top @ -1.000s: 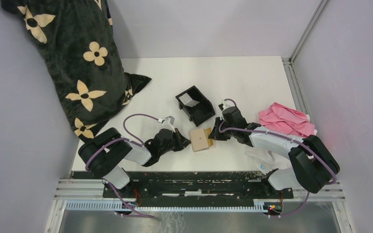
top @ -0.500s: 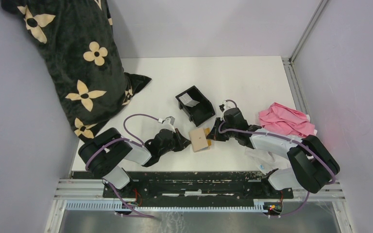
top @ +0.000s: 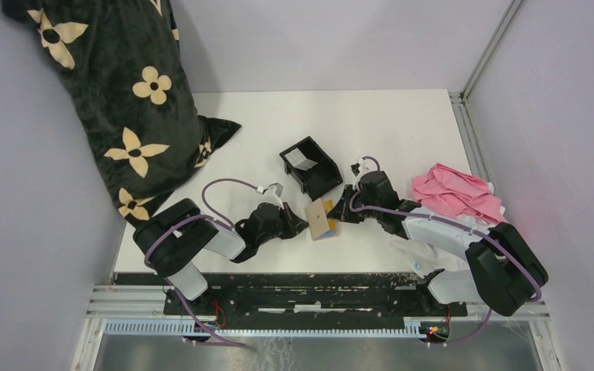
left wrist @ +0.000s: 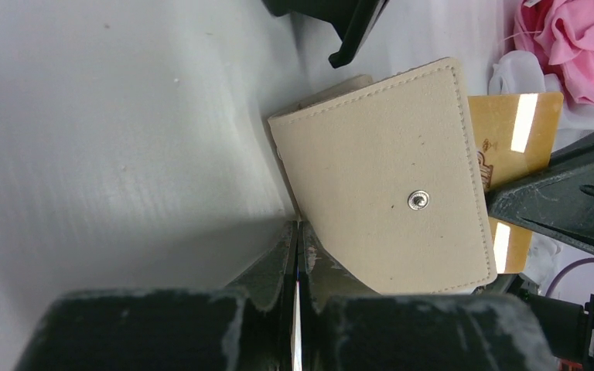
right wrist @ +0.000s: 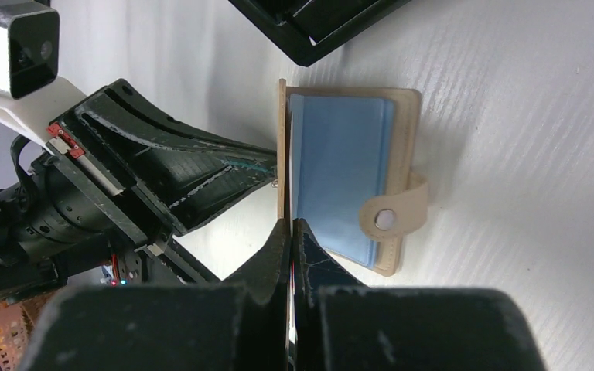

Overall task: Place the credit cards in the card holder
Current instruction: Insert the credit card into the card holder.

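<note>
The card holder [top: 321,219] lies on the counter [top: 387,131] between the two arms, just in front of the black tray [top: 325,184], and it is open. One flap stands nearly upright, and the other lies flat with the blue plastic sleeves on it and the snap tab [right wrist: 390,219] at its outer edge. The left end effector [left wrist: 297,236] is pinched shut on the lower corner of the upright flap. The right end effector [right wrist: 290,232] is closed flat on the golden-yellow card [left wrist: 510,139]. In the left wrist view this card pokes out from behind the flap's far edge, so it sits on the right-arm side of the flap. Its long axis runs roughly parallel to that edge. The card looks part-way into the opening but not seated in a pocket (the pocket mouth itself is hidden). By my reading, the coming move depends on the card staying in line with the fold while the right arm pushes it towards the left arm. The left arm's job is only to brace the flap. A skewed card would likely catch on the stitched edge.
</note>
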Motion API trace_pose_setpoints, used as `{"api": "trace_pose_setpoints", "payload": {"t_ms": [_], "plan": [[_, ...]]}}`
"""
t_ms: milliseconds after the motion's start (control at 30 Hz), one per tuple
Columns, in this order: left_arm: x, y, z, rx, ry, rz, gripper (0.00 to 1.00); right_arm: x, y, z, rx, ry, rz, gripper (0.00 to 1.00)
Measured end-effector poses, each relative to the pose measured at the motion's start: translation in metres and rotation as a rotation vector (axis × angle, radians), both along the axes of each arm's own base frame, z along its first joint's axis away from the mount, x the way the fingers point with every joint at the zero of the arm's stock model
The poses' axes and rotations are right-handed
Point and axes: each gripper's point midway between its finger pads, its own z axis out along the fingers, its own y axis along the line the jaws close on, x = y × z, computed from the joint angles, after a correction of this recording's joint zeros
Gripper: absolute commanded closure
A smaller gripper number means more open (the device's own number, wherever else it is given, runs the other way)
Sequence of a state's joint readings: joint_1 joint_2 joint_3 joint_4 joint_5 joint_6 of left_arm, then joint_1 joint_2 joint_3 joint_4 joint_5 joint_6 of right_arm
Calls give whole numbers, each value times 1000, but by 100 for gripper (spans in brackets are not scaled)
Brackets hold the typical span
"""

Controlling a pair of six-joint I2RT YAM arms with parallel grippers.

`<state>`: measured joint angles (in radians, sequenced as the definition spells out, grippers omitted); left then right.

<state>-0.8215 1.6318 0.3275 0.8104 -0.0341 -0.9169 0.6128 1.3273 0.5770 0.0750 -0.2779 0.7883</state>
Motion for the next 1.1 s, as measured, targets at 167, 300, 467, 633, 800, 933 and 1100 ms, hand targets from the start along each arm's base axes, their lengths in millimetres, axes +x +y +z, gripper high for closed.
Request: {"api": "trace_pose_setpoints", "payload": {"t_ms": [167,300,467,633,800,933,1100], "plan": [[4,-9,0,2,-7,-26,96,-1,1,1,6,0,5,99],[8,-20,1,-1,-11,-59,97,-2,1,2,8,1,9,99],[10,-37,1,-12,-8,-108,97,-2,1,2,5,0,12,99],[7,-51,1,-23,-4,-151,97,-3,-1,0,-9,3,18,99],[4,-62,1,-37,2,-188,97,-4,-1,-2,-30,-7,26,99],[5,-62,1,-40,-1,-185,97,0,-1,-6,-52,-21,18,99],[10,-54,0,-36,-11,-151,96,8,3,-13,-80,-45,8,99]]}}
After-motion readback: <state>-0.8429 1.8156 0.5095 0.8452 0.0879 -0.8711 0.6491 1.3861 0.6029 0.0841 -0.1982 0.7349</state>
